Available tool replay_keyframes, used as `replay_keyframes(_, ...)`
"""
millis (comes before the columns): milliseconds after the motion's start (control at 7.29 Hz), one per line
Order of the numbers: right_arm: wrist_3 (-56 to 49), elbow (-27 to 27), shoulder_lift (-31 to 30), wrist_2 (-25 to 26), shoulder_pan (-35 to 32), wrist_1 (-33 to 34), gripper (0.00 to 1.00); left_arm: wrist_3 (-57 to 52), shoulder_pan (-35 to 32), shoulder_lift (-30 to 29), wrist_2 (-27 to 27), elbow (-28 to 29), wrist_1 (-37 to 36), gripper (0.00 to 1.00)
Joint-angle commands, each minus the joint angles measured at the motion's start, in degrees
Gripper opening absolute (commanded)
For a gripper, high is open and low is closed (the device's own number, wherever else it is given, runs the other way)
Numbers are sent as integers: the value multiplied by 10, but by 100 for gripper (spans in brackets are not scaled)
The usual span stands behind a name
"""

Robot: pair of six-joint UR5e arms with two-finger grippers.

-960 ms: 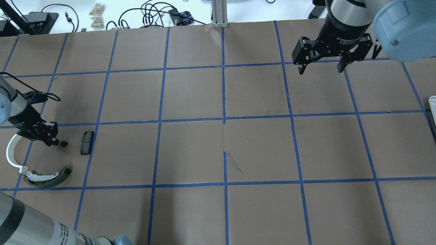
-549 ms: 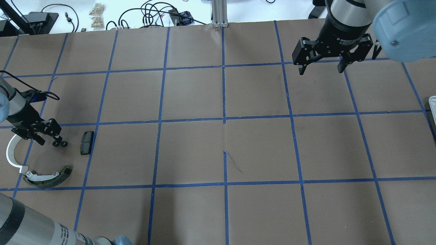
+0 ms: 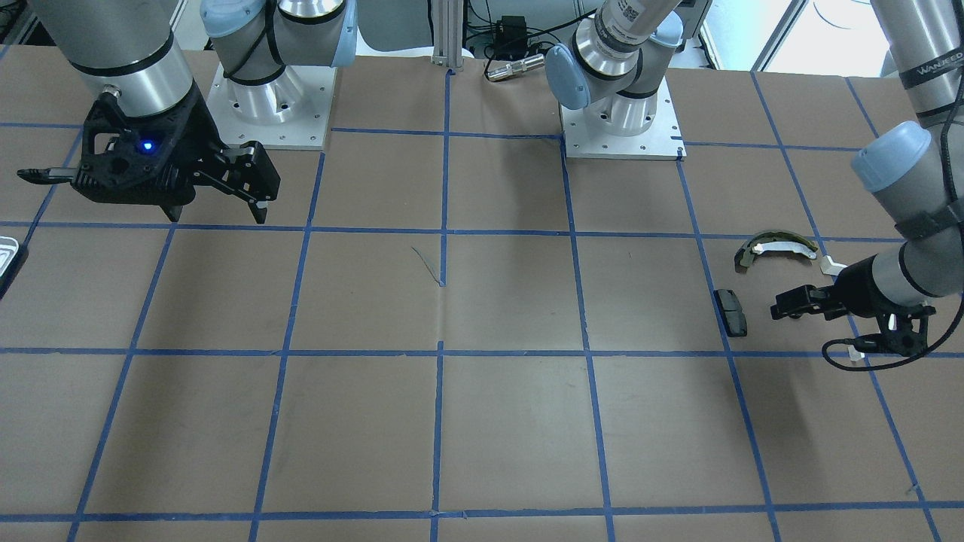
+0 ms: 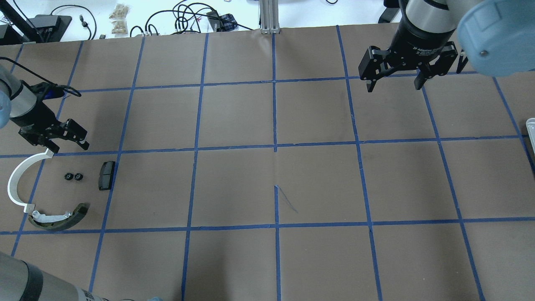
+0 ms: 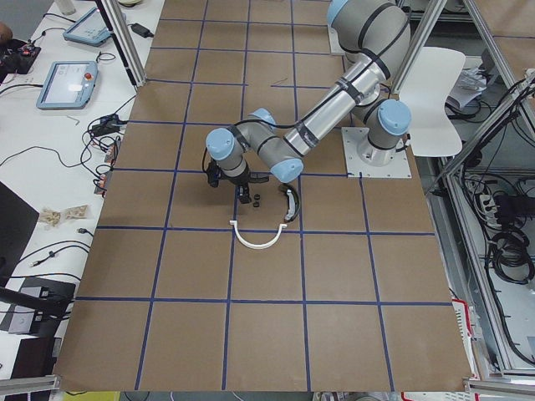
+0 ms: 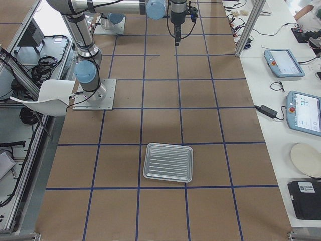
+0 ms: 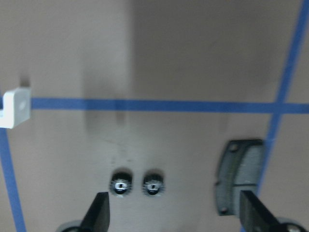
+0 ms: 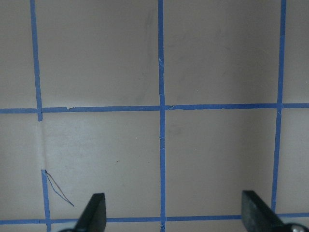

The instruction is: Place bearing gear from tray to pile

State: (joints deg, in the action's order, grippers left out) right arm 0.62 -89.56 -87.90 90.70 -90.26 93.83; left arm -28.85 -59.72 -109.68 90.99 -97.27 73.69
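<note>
Two small black bearing gears (image 4: 68,176) (image 4: 77,177) lie side by side in the pile, between the white half-ring (image 4: 14,184) and the black pad (image 4: 106,175), with the olive-and-white shoe (image 4: 58,219) nearer the robot. My left gripper (image 4: 69,146) is open and empty, raised just beyond the gears. In the left wrist view both gears (image 7: 120,182) (image 7: 153,182) show between the open fingers (image 7: 99,212), the pad (image 7: 240,176) to the right. My right gripper (image 4: 395,83) is open and empty, far right. The tray (image 6: 168,162) holds nothing.
Only a corner of the tray (image 4: 531,127) shows at the overhead view's right edge. The table is brown paper with a blue tape grid. Cables and small devices (image 4: 50,21) lie beyond the far edge. The right wrist view shows only bare paper and tape.
My left gripper opened and let go of a gear beside the other one, then lifted and drew back toward the table's far side. The right arm has not moved.
</note>
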Motion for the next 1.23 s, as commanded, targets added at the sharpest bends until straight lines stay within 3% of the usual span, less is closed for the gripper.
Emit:
replay_keyframes(0,-1,0,1,2,0,0,100,83,-81,54,-3,16,42,100)
replay_keyframes(274,-2,0,0,1,0,0,100,155,-181,111,0,19,50,100)
replay_keyframes(549,-2,-1,1,1,0,0,100,160,-268,158,-2,18,87,100)
replay_keyframes(1097,-2,-1,1,4,0,0,100,188,-310,243,-6,8,174,100)
